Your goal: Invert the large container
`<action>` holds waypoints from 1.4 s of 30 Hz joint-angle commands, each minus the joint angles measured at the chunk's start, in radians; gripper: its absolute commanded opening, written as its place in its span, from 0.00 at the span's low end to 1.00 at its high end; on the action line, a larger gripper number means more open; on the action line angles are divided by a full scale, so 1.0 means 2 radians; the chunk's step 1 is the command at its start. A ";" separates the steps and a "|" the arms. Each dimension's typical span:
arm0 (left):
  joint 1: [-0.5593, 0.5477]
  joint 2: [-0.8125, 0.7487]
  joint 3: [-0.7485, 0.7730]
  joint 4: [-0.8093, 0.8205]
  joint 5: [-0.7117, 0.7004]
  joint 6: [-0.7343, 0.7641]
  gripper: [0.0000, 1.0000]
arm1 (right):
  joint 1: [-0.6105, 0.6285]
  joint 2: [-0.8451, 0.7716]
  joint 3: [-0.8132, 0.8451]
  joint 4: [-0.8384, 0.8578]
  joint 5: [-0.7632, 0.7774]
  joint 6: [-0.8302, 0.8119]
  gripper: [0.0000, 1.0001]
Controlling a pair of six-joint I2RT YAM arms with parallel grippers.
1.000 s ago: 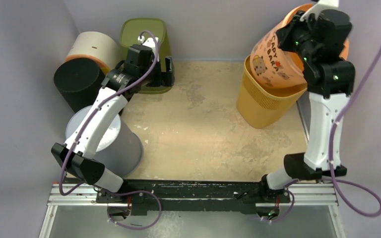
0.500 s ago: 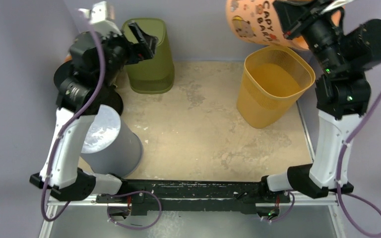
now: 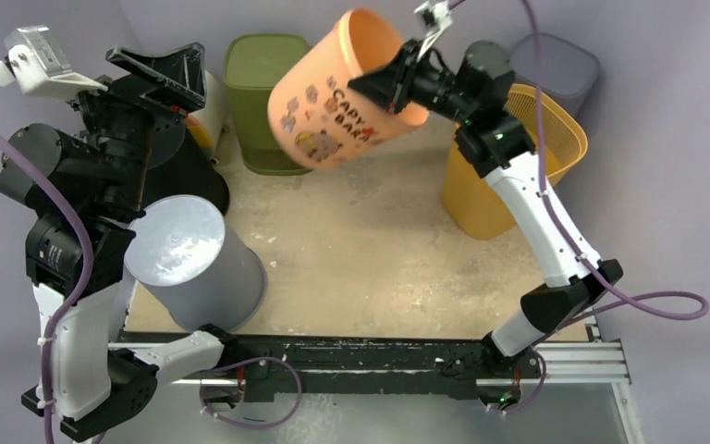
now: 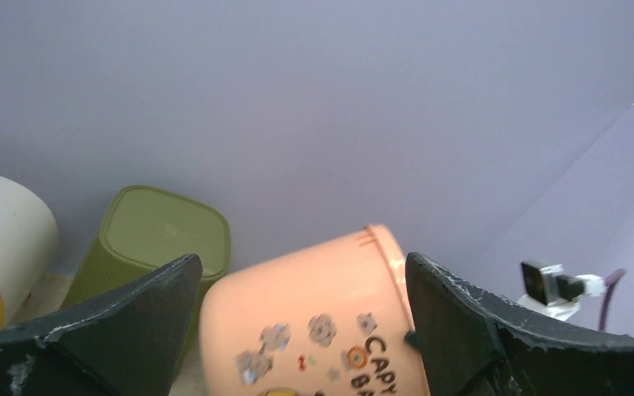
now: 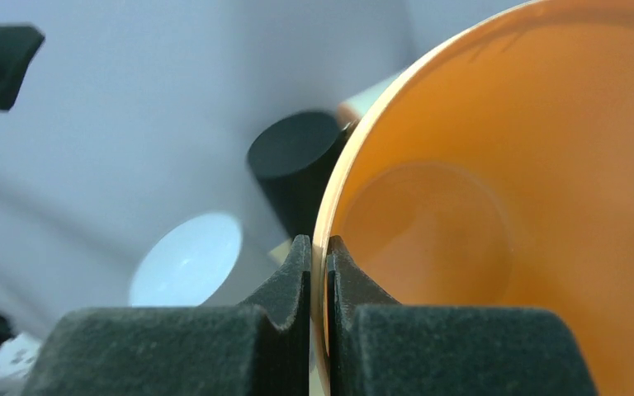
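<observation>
- Table [image 3: 361,250]: worn beige top, closed in by lilac walls [image 4: 297,99].
- Near left: grey container [image 3: 194,268] stands mouth down.
- Left end effector [image 4: 301,268]: raised, jaws spread wide, holding nothing.
- Peach container [image 3: 333,102]: in the air over the far middle of the table, lying roughly level. Long axis runs left to right, base left, mouth right, seemingly tipped a little upward.
- Right end effector [image 5: 318,252]: pinched on its rim, one finger inside, one outside.
- Far side: green bin [image 3: 268,92] mouth down; yellow basket [image 3: 518,176] upright.

Robot lab: lilac enclosure walls [image 4: 297,99], aluminium mounting rail [image 3: 578,372].
</observation>
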 commanded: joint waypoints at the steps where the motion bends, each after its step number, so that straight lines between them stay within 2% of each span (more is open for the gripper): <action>1: 0.001 0.013 -0.003 -0.015 -0.019 0.005 0.90 | 0.004 -0.054 -0.128 0.218 -0.065 0.128 0.00; 5: 0.001 0.018 0.000 -0.024 -0.012 0.009 0.90 | 0.021 -0.048 -0.209 0.326 -0.086 0.197 0.00; 10: 0.001 0.026 0.003 -0.035 -0.002 0.015 0.90 | 0.021 -0.032 -0.258 0.445 -0.094 0.268 0.00; 15: 0.001 0.037 0.009 -0.042 0.004 0.014 0.89 | 0.022 0.014 -0.324 0.635 -0.099 0.411 0.00; 20: 0.001 0.049 0.021 -0.053 0.007 0.015 0.89 | 0.022 0.069 -0.361 0.782 -0.092 0.523 0.00; 29: 0.001 0.075 0.049 -0.078 0.005 0.021 0.89 | 0.022 0.162 -0.391 0.950 -0.043 0.651 0.00; 42: 0.000 0.099 0.074 -0.089 0.008 0.025 0.89 | 0.027 0.253 -0.465 1.077 0.023 0.775 0.00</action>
